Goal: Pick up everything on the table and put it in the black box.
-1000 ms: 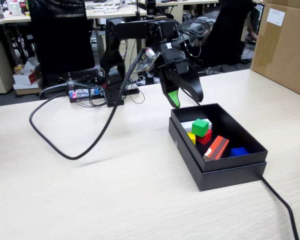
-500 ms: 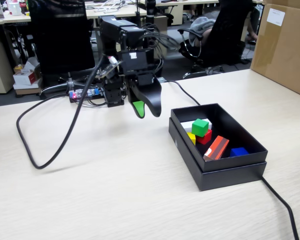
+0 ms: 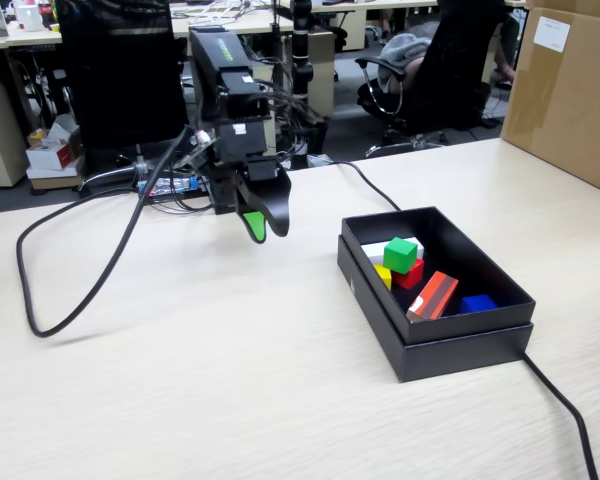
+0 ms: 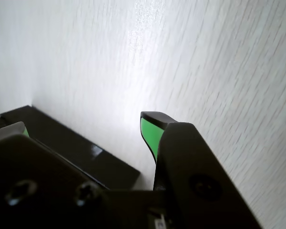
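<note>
While the pincer (image 3: 259, 229) hangs empty above bare table (image 3: 230, 380), the four small cubes all sit inside the black box (image 3: 458, 345), which lies to the pincer's right and lower in the fixed view, well apart from it. Green cube (image 3: 400, 254) rests on top, touching the red cube (image 3: 412, 275) beneath it. Yellow cube (image 3: 383, 276) shows only as a corner just left of the red one. Behind the green cube lies a white block (image 3: 377, 250). An orange-red block (image 3: 434, 296) leans tilted to the right of the red cube, and a blue cube (image 3: 476, 303) sits beyond it near the box's right wall.

Pointing downward, the pincer's black jaws carry green pads. In the wrist view (image 4: 84, 127) the two green-tipped jaws stand clearly apart with pale tabletop showing between them, and nothing is held. A dark edge of the box crosses that view at lower left.

Behind the pincer stands the arm's black base, with a black cable (image 3: 70, 290) looping across the table to the pincer's left. A brown cardboard carton (image 3: 565, 90) stands far right.
</note>
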### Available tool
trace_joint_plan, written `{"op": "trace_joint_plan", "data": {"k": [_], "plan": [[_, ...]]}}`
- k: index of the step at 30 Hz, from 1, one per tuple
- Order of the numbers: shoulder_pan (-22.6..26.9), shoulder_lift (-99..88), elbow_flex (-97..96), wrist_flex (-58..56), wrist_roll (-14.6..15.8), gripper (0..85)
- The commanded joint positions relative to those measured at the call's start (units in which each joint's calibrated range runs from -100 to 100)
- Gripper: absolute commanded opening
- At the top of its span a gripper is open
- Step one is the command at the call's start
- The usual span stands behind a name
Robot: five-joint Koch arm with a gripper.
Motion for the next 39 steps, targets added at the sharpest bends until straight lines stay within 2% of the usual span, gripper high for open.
{"op": "trace_joint_plan", "data": {"k": [1,5,13,24,30,39], "plan": [[0.0,-12.19,-4.7,5.39,1.32,47.6],[-0.68,-19.88,-15.12,17.66,1.27,47.5],[-1.47,-27.33,-27.82,23.71,2.1,48.4],[-0.78,-35.83,-51.75,42.63,1.86,48.8],[-0.73,-36.63,-58.64,48.67,1.95,48.4],[-0.63,-35.48,-61.45,46.43,1.95,48.5]]}}
